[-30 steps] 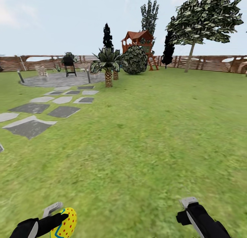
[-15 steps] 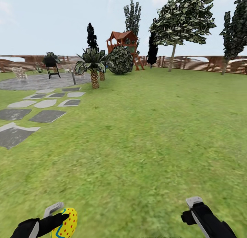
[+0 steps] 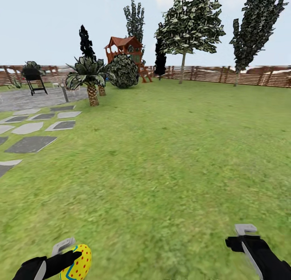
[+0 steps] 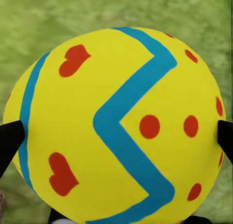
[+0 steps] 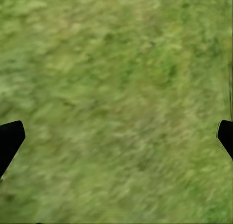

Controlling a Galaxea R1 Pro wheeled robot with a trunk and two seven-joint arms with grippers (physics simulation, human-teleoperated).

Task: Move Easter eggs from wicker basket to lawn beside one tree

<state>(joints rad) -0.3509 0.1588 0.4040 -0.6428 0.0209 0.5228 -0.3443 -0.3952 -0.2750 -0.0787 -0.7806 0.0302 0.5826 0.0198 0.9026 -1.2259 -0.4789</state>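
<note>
Fingers, left gripper [image 3: 69, 259]: closed onto one Easter egg [image 4: 116, 124], tips pressing both its sides.
Fingers, right gripper [image 5: 116, 136]: spread wide, holding nothing, grass between.
Egg: carried low over the lawn [image 3: 169, 158].
Tree [image 3: 190, 23]: far off by the fence.
Progress: one egg out, not yet placed; basket, other eggs unaccounted for.

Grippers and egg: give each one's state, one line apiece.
Left gripper: shut on the egg.
Right gripper: open, nothing between its fingers, grass below.
Egg: held off the lawn, clamped between the left fingers.
</note>
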